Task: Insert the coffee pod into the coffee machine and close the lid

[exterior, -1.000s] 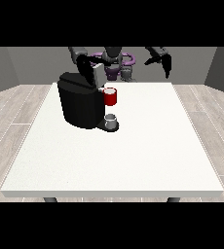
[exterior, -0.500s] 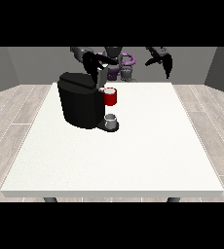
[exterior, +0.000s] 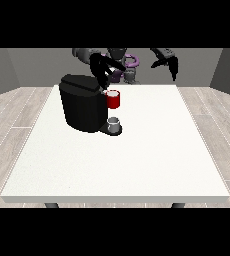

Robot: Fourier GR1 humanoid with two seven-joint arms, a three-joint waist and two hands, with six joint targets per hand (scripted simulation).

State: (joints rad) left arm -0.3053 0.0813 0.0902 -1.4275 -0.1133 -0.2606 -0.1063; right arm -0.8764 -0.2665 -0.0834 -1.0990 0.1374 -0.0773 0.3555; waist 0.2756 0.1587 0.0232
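A black coffee machine (exterior: 82, 102) stands on the white table (exterior: 137, 160) at the left of the middle. Its red pod holder (exterior: 113, 99) sticks out on its right side, above a small grey cup (exterior: 115, 123) on the drip base. The hand at the view's left (exterior: 103, 70) hangs just above the machine's top and the red holder, fingers pointing down and spread. I cannot make out a coffee pod in it. The hand at the view's right (exterior: 169, 63) is raised in the air behind the table's far edge, fingers relaxed, holding nothing.
The robot's purple and grey torso (exterior: 128, 67) rises behind the table's far edge. Wooden floor surrounds the table on both sides.
The hand at the view's left has moved to the right, across the machine's top towards the red holder. The hand at the view's right has hardly moved.
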